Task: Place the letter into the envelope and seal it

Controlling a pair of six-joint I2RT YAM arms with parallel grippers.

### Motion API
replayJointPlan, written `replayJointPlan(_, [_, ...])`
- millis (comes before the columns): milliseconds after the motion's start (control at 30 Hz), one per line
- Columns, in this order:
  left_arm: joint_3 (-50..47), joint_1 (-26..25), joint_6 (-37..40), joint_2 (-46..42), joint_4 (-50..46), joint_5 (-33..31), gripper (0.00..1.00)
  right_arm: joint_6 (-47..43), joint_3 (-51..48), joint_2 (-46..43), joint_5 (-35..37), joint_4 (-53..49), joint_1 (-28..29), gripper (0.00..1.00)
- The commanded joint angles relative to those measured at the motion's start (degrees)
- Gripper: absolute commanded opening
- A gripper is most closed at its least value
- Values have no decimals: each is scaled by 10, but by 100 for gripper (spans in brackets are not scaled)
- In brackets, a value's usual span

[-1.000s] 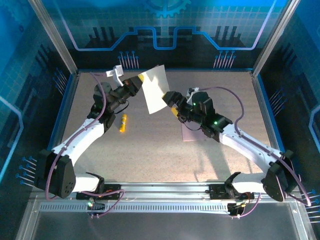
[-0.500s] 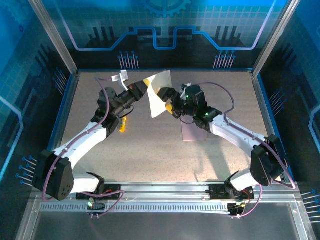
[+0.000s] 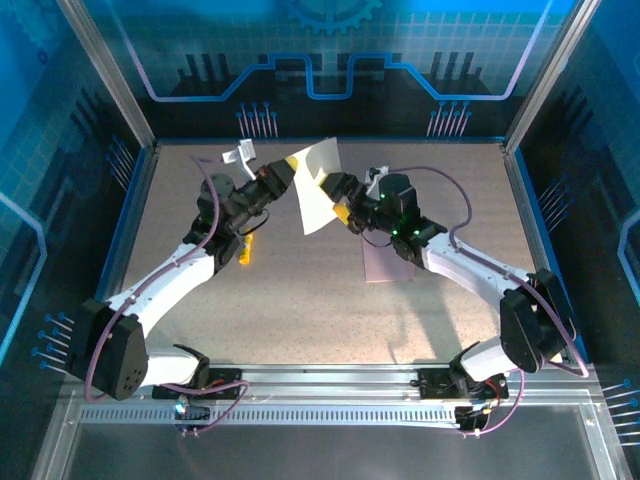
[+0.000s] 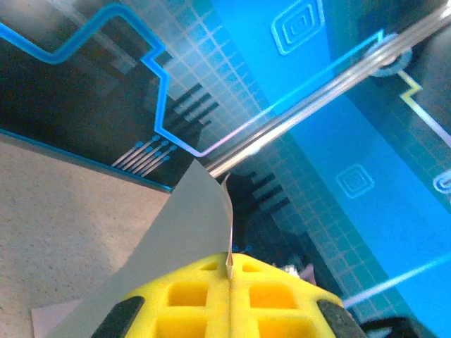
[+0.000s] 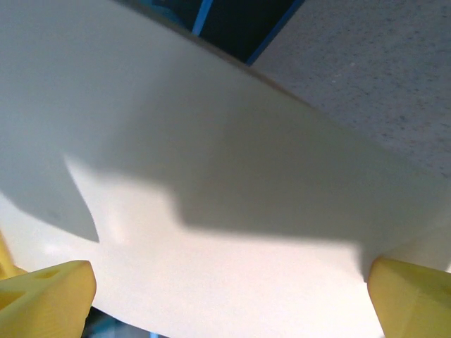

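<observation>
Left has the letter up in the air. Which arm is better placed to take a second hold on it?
Right: the right fingers stand open on either side of the letter; the left fingers are shut on it, holding it up.

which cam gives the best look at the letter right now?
Top external: the letter shows nearly whole, raised off the table, pinched by the left gripper, the open right gripper beside it. Left wrist: one corner rising from shut yellow fingers. Right wrist: its face up close, cropped, between spread fingers.
</observation>
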Motion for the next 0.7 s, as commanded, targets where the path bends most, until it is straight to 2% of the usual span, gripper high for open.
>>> replayJointPlan(0, [55, 9, 11, 12, -42, -47, 0, -4, -26, -20, -12, 41, -10, 100])
replayJointPlan(200, [90, 10, -28, 32, -68, -97, 0, 8, -72, -18, -15, 118, -10, 100])
replayJointPlan(500, [89, 8, -92, 37, -78, -136, 0, 38, -87, 41, -32, 319, -7, 100])
replayJointPlan(667, [85, 7, -112, 40, -57, -141, 0, 63, -83, 74, -22, 345, 9, 100])
